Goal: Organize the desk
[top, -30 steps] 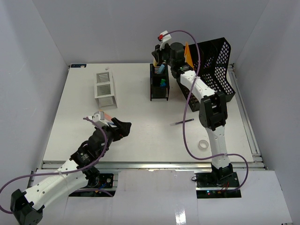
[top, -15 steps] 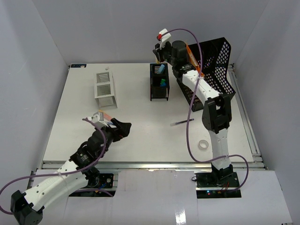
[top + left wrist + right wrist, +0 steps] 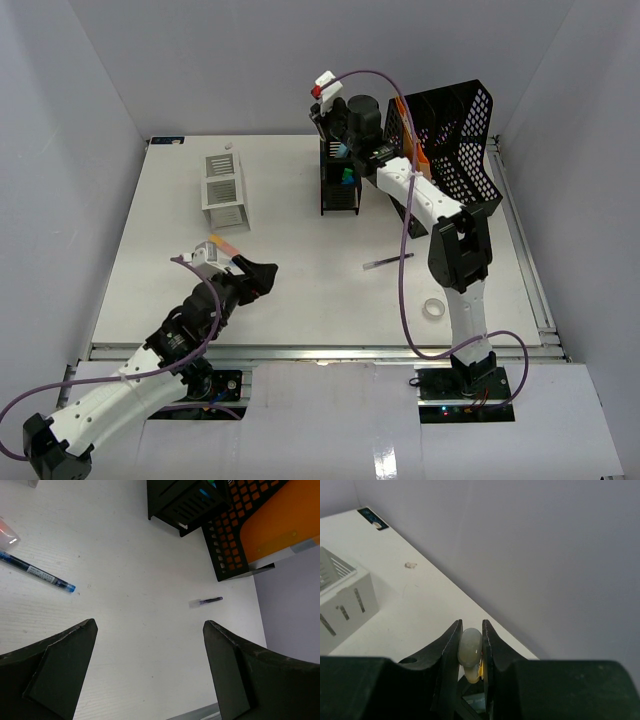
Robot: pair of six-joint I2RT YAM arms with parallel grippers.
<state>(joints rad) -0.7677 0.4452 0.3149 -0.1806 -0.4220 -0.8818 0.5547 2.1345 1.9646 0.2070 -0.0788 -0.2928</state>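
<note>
Fingers of the right gripper [image 3: 470, 626] pinch a small rounded off-white piece [image 3: 470, 652] with a yellow bit under it, above the black slotted plastic organiser [image 3: 340, 188] at the far side. The left gripper [image 3: 150, 625] hangs spread wide and empty over the large flat white rectangular surface [image 3: 300, 250], which lies beneath both arms. On it lie a blue pen [image 3: 37, 571], a dark pen [image 3: 388, 261] and a clear tape roll [image 3: 433, 308]. A white slotted box [image 3: 224, 190] and a black mesh tray [image 3: 465, 140] stand farther back.
</note>
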